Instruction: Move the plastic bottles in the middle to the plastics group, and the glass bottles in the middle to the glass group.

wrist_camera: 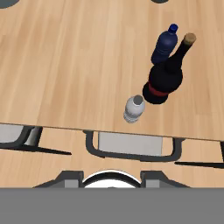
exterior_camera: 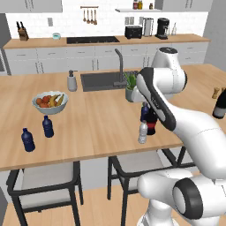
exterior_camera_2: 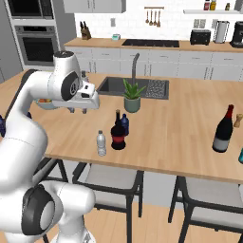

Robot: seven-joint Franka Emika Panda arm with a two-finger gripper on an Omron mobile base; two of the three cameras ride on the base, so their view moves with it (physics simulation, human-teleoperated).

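Hovering empty, your gripper (exterior_camera_2: 78, 110) shows no readable jaw gap; the upright clear bottle (wrist_camera: 134, 109) stands below and ahead; move across over its cap before lowering.

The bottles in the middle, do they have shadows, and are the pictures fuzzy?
In the hand view, the clear bottle, the red-banded bottle and the blue bottle look sharp, with only faint soft shading on the counter at their bases. In the left base view they look a bit grainy, partly behind the arm. In the right base view, lighting is even, no glare.
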